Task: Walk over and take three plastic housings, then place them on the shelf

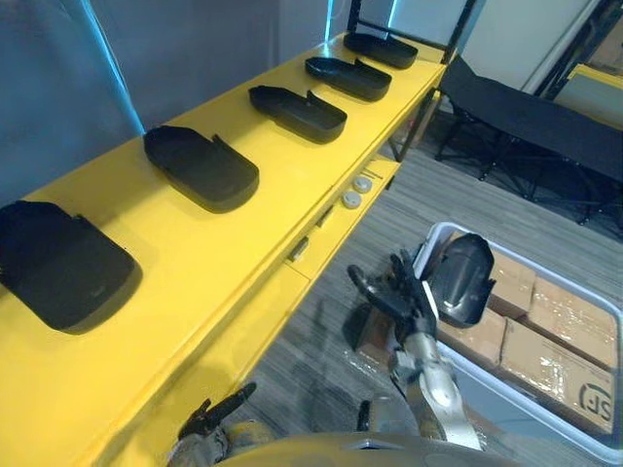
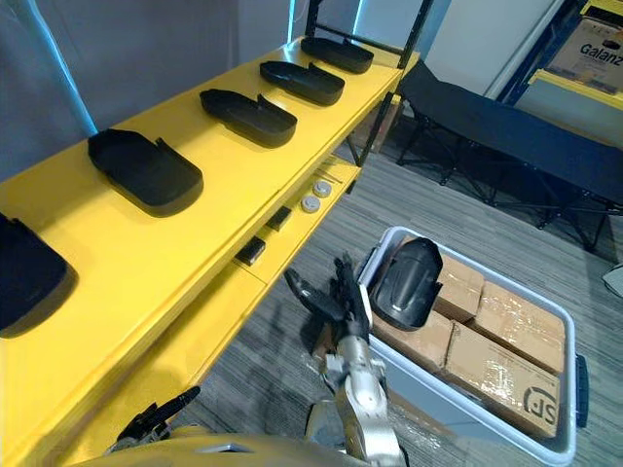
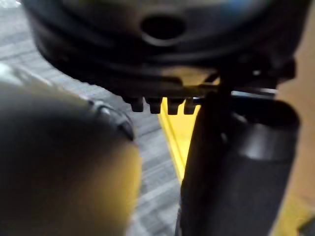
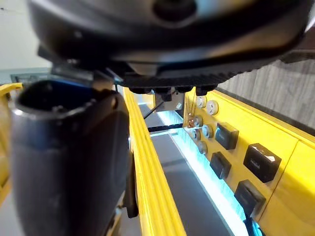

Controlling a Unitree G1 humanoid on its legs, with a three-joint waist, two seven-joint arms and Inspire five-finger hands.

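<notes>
Several black plastic housings lie in a row on the yellow shelf top [image 1: 195, 263]; the nearest [image 1: 58, 263] is at my left, then one [image 1: 202, 167] and another [image 1: 297, 112] farther along. One more housing [image 1: 459, 277] rests on cartons inside a pale bin [image 2: 574, 389] on the floor at my right. My right hand [image 1: 394, 292] hovers just left of the bin's rim, close beside that housing, with its fingers spread and holding nothing. My left hand [image 1: 209, 416] hangs low by the shelf's front edge, its fingers relaxed and empty.
Taped cardboard boxes [image 1: 560, 331] fill the bin. Round grey discs and small black boxes sit on the lower shelf. A black folding cot [image 1: 535, 117] stands farther back on the grey striped floor.
</notes>
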